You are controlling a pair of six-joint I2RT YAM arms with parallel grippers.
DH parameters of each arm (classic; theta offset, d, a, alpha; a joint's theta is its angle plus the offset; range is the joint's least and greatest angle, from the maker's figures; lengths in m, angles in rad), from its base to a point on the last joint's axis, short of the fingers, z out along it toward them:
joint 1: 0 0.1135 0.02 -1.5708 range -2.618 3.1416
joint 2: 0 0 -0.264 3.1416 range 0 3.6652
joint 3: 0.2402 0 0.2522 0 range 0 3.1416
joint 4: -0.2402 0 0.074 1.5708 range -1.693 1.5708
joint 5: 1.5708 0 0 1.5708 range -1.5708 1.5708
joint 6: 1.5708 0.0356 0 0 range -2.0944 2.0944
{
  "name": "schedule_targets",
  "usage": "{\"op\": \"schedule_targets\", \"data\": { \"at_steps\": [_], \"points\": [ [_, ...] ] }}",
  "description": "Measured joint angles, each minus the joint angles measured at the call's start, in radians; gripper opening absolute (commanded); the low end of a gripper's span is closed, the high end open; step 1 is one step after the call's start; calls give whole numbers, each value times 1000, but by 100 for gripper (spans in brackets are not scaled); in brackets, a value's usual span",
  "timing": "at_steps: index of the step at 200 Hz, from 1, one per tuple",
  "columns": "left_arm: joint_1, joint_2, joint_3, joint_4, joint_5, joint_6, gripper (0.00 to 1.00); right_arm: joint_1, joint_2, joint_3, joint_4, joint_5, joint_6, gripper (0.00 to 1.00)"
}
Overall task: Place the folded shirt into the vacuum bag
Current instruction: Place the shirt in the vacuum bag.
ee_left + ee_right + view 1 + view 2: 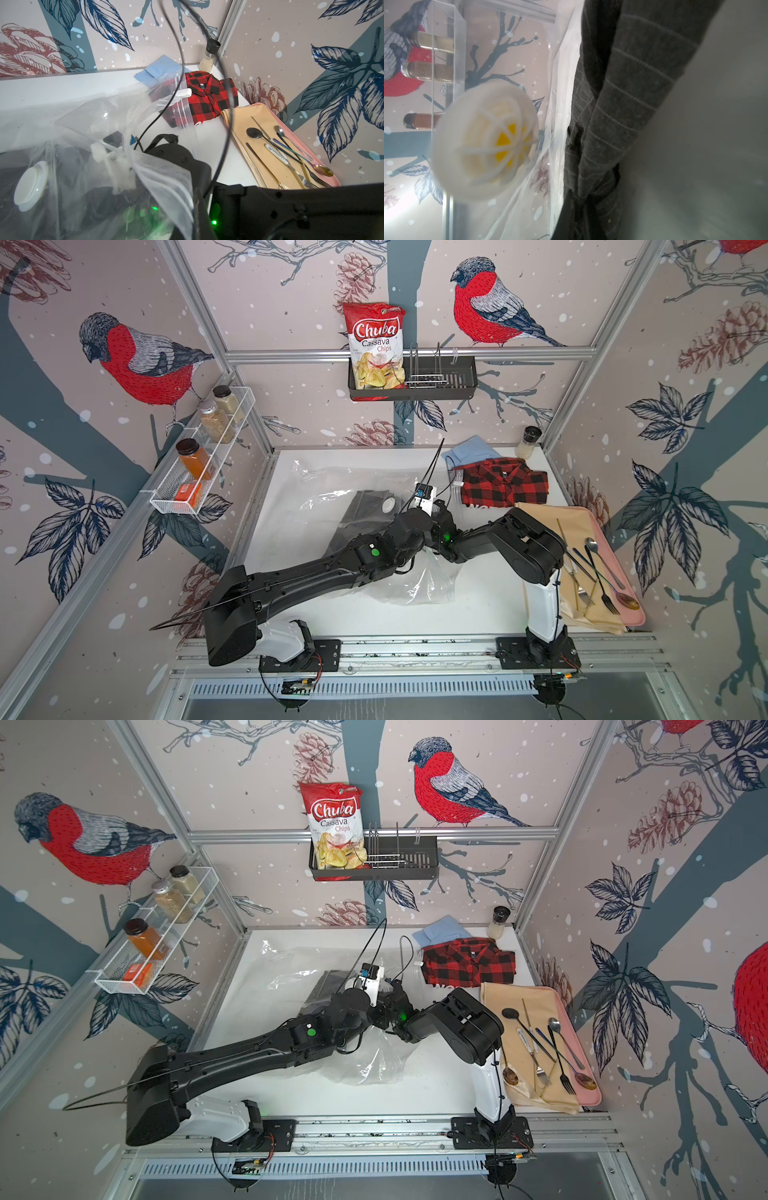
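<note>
We see the big, clear, crinkly plastic vacuum bag (316,493) lying on the white counter (486,614). It spreads from the middle out toward 9 o'clock. A dark grey folded shirt (365,514) sits inside it, under the round white valve (389,504). The left jaws and right jaws meet at 3 o'clock of that shirt. Both are squeezed together, and we cannot tell what they pinch. At 12 o'clock, a red-and-white chip bag (374,344) says "Chuba Cassava Chips".
</note>
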Motion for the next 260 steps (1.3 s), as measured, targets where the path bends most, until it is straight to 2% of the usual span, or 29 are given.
{"op": "schedule_targets", "data": {
  "at_steps": [123, 260],
  "points": [
    [-28, -63, -5, 20, 14, 12, 0, 37, 193, 267, -5, 41, 62, 0],
    [-45, -83, -5, 23, 15, 14, 0, 85, 422, 650, -195, 92, 99, 0]
  ]
}}
